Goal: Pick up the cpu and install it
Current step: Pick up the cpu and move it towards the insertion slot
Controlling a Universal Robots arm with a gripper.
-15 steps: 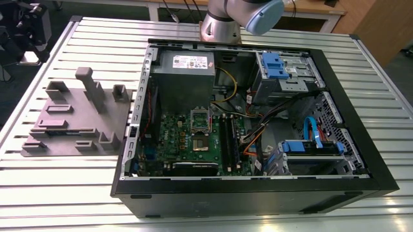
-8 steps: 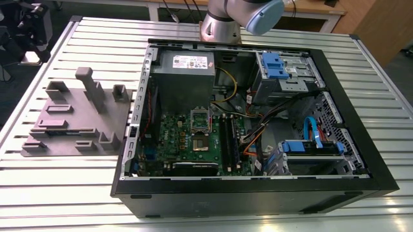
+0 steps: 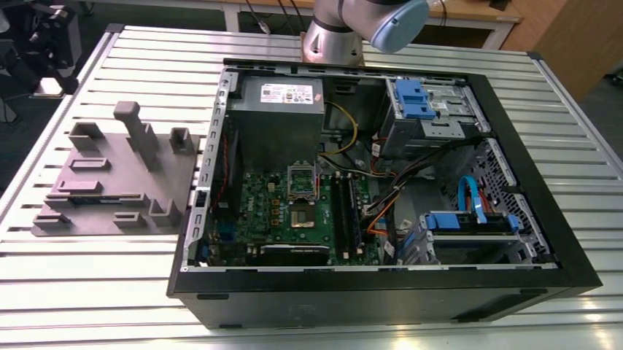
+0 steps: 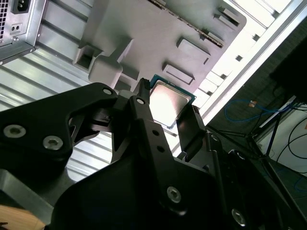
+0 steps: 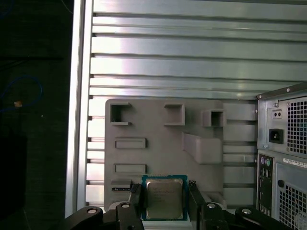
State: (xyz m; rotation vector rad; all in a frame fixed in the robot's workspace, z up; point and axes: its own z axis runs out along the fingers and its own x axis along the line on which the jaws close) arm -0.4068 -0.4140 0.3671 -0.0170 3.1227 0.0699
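Jaws of the gripper pinch the cpu by two opposite edges, silver top showing in both wrist views, held in the air above the grey fixture, which lies on the slatted table at the exterior view's left of the open case.

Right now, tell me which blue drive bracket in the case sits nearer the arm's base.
The far blue bracket, in the corner by the arm's base; the near blue bracket sits opposite.

Silver arm, blue joint cap, black jaws.
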